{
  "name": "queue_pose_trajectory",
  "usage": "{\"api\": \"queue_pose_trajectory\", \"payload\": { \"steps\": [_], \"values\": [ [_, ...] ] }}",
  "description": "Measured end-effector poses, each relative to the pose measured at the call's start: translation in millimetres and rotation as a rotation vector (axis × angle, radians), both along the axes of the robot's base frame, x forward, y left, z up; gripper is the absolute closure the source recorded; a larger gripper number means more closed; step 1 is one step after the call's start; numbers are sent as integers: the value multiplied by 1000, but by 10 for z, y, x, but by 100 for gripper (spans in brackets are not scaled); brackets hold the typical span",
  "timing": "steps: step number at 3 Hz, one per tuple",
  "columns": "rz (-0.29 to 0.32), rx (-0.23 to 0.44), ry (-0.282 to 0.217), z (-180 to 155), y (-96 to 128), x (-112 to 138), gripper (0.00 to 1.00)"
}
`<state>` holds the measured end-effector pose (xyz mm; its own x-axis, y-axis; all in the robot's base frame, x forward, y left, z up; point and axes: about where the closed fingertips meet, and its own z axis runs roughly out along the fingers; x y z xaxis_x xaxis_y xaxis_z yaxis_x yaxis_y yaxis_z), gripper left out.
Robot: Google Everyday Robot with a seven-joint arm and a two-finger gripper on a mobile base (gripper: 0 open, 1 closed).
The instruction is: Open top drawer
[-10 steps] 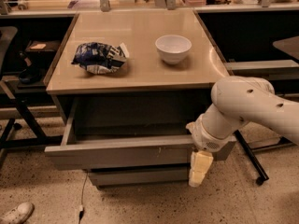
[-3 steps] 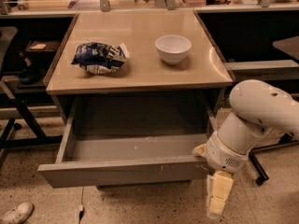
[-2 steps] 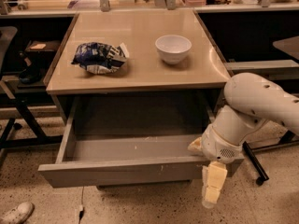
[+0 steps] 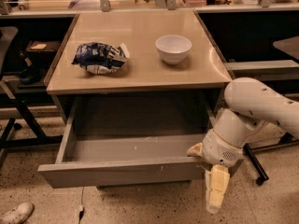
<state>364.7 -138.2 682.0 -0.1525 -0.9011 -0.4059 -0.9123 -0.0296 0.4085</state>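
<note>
Since the drawer (image 4: 117,172) has no handle, I judge the end effector (image 4: 217,189) sits at the right end of the front panel so it can pull on the panel's top edge. A cream part may be hooked over that edge. The end effector is open.

Drawer stands well out from under the table (image 4: 140,73), its scuffed floor in view. Bowl (image 4: 173,48) and bag (image 4: 99,57) rest on the table, apart from the work.

Versus 3.3 s ago: drawer was only part-way out and is now much further. Versus 1.0 s and 0.7 s ago: drawer much the same, end effector barely shifted. Task looks near complete.
</note>
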Motion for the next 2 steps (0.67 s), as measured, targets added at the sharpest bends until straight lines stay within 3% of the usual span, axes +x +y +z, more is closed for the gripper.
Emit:
{"api": "queue_pose_trajectory", "payload": {
  "steps": [2],
  "values": [
    [-8,12,33,93,-106,-224,0]
  ]
}}
